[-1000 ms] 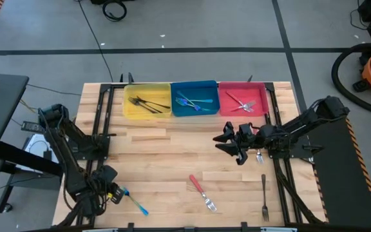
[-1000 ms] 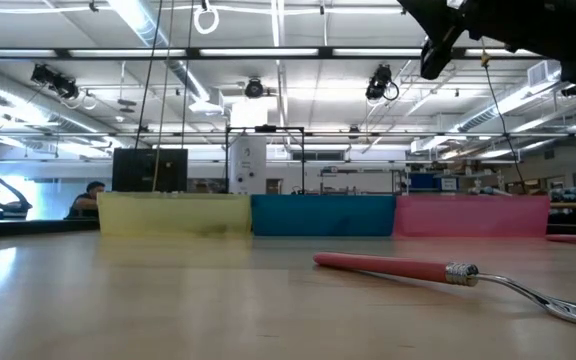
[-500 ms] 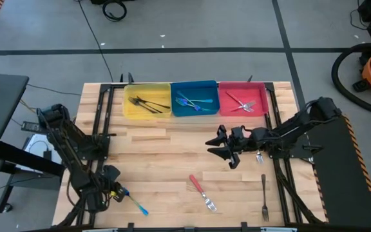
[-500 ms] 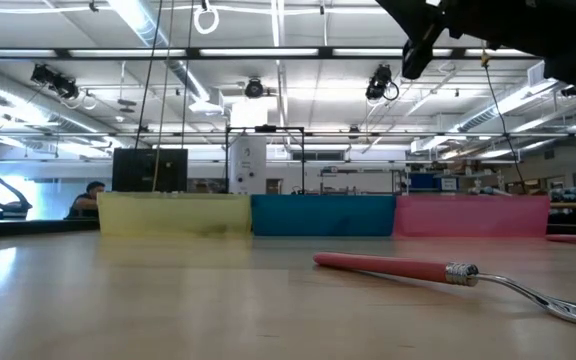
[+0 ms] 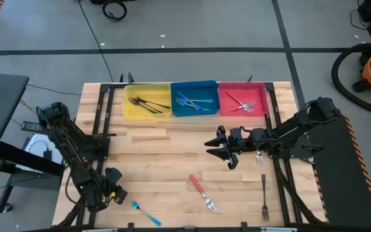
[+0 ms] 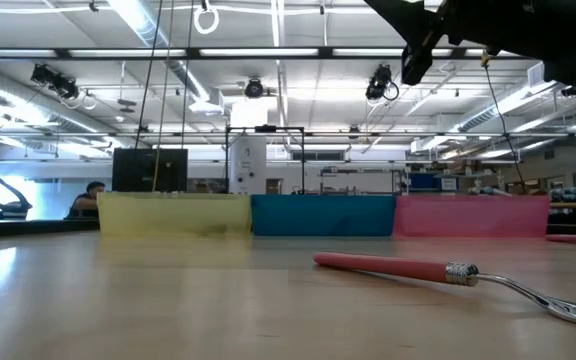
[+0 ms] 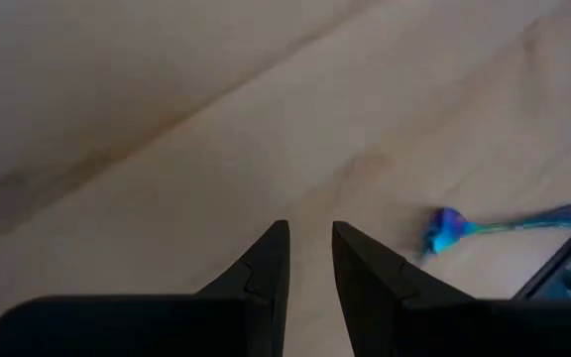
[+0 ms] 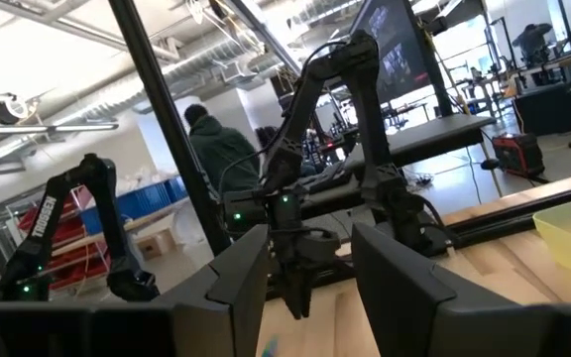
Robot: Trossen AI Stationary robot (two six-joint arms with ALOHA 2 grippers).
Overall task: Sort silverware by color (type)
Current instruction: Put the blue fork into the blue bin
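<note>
On the pale wooden desk [image 5: 166, 154] three pieces of silverware lie unsorted along the near side: a blue-handled fork [image 5: 145, 213] near the left corner, a red-handled fork with silver tines [image 5: 202, 192] near the middle, and a dark all-metal fork [image 5: 263, 195] toward the right. At the far edge stand a yellow plastic bin [image 5: 147, 101], a blue plastic bin [image 5: 194, 98] and a red plastic bin [image 5: 243, 98], each already holding forks. The left pincer [image 5: 115, 193] sits low at the near left, its fingers a narrow slit apart and gripping nothing; the blue-handled fork lies on the desk just to its right and a little nearer, apart from the fingertips, its long axis running diagonally from far-left to near-right. In the left wrist view the fork's blue end [image 7: 444, 230] shows off to one side of the fingers rather than between them. The right pincer [image 5: 219, 151] hangs above the middle of the desk, open and empty, with the red-handled fork nearer than it and slightly left, its handle pointing back toward the pincer. By my judgement the left arm is far nearer the blue fork, the right arm nearer the red one.
</note>
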